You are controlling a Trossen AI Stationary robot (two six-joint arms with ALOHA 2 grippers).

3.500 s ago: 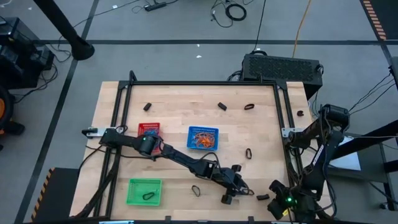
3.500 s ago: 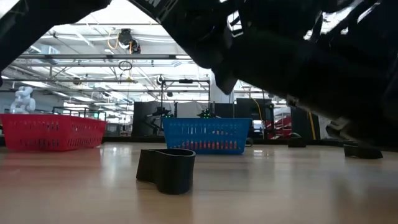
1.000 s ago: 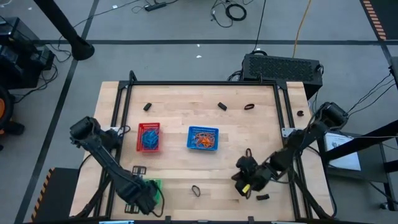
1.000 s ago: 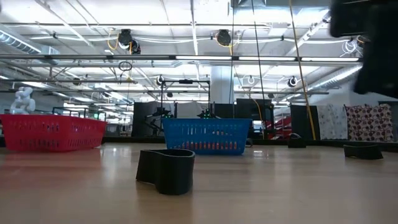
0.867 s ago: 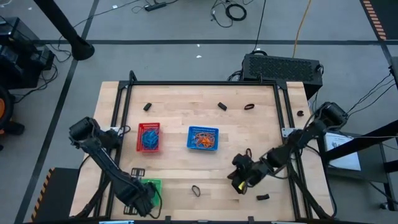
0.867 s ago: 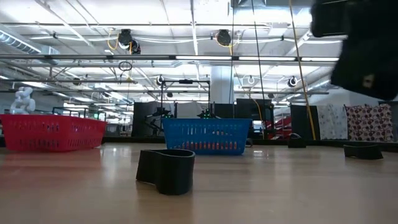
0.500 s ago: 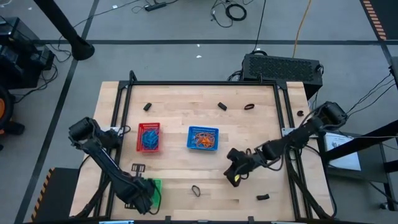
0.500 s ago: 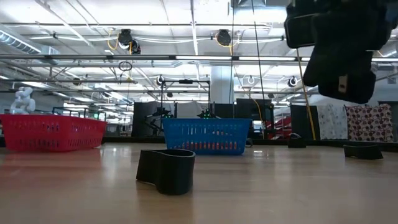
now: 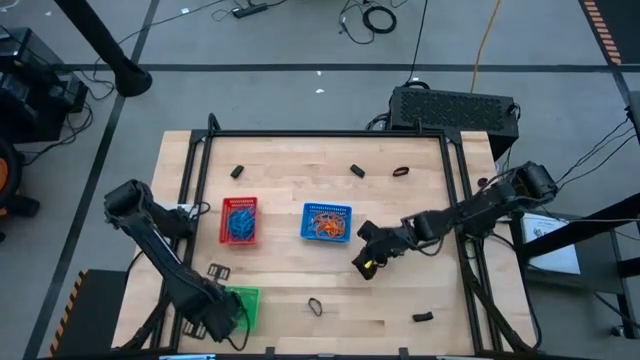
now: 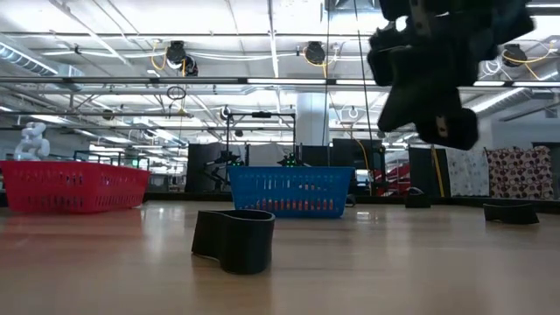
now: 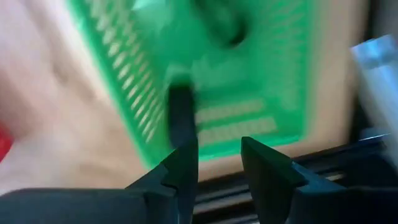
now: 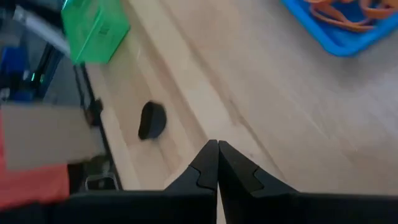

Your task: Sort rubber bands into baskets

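The left gripper (image 9: 215, 322), which was reaching far across to the near right part of the surface (image 9: 300, 190) a few seconds ago, is now sitting back at the near left corner over the green basket (image 9: 243, 303). Its fingers (image 11: 184, 158) are parting, with a gap showing between them above the basket's mesh. The right gripper (image 9: 366, 262) is travelling inward from the near right edge toward the middle, now hanging close beside the blue basket (image 9: 326, 222), its fingers (image 12: 205, 163) pressed together. In the low view it is sliding leftward across the upper right, now clear of the frame's edge.
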